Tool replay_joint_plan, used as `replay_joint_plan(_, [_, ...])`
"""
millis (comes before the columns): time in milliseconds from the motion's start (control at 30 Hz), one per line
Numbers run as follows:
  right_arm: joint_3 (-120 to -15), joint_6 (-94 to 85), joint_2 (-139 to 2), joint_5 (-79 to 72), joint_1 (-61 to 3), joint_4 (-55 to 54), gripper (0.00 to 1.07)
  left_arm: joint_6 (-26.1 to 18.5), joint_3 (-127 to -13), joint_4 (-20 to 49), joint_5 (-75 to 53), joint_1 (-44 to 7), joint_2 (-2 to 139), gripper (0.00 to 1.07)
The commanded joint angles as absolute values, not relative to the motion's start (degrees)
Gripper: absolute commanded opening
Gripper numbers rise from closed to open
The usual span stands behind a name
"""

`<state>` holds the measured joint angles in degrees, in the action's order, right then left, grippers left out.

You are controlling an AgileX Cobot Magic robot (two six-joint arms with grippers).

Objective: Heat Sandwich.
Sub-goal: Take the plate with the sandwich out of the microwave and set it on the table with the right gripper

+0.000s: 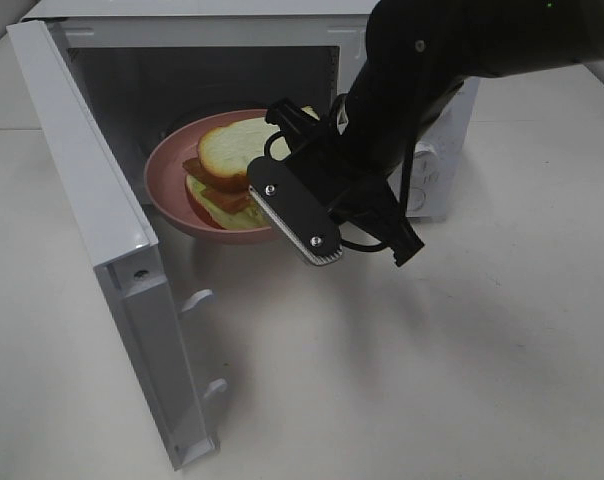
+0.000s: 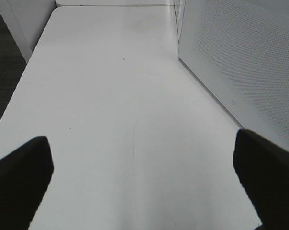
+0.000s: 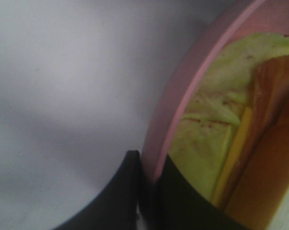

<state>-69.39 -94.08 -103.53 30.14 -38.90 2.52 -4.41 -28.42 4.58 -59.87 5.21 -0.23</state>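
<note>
left hand spread wide (dark fingertips), white table, microwave wall

1. I find no words, brand names or numbers that I can read anywhere.
2. The microwave beyond my right claw shows faint marks on its control panel, just past my arm, too blurred and hidden for me to make out.
3. The microwave door beside my left claw bears only a dot pattern.
</note>
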Motion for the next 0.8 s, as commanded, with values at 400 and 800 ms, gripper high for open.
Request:
replay_joint_plan(400, [-58.9,-91.73,-93.91,26.07,-38.96,7.05,0.0,-4.18,-28.25,5.04,-59.42,5.44,-1.83,0.98])
replay_joint_plan(800, [-47.04,-89.55,-83.48,25.15,-38.96,7.28,0.0,-4.18,-28.25,5.04,-59.42,5.44,-1.83,0.98])
